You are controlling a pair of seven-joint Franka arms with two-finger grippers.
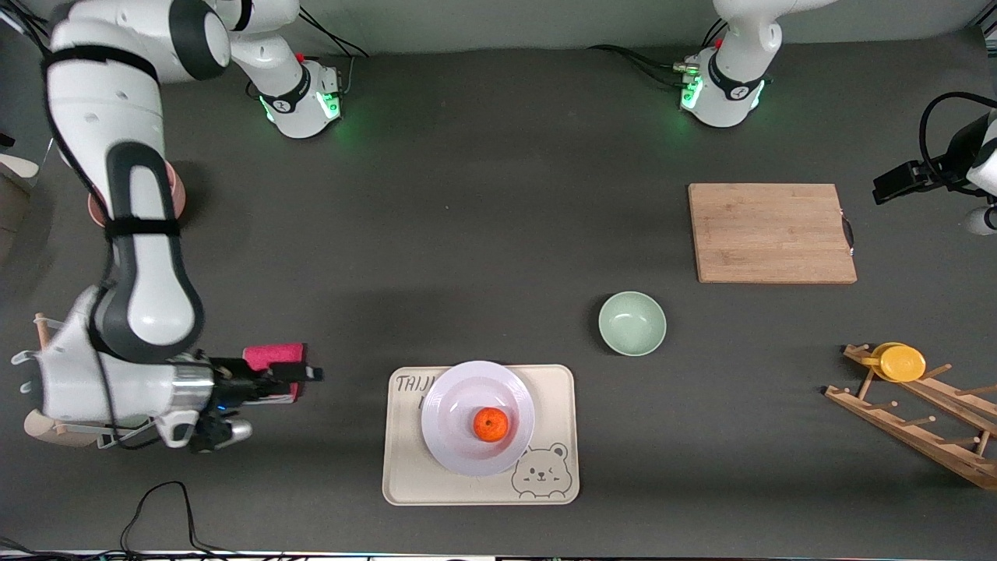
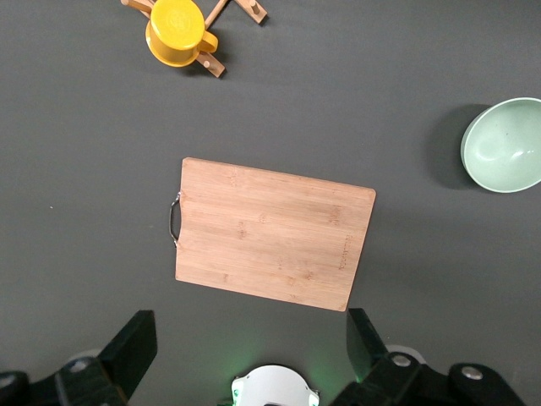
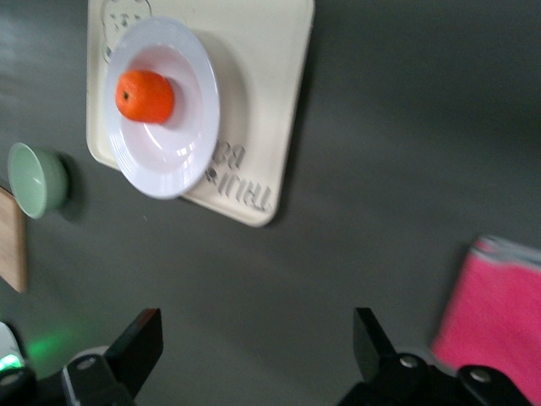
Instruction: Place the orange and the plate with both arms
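One orange (image 1: 491, 425) sits in one plate (image 1: 477, 418) on the tray (image 1: 405, 475) — bare table around; left gripper (image 2: 249, 351) over the cutting board (image 2: 272, 244), right gripper (image 3: 258, 355) over bare table — both spread wide, empty

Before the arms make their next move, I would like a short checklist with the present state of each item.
1. Orange lies in the plate: ok.
2. Plate rests on the cream tray: ok.
3. Right hand is open, holds nothing, off the tray, toward the right arm's end: ok.
4. Left hand is open, empty, above the cutting board: ok.
5. Green bowl stands apart from the tray: ok.
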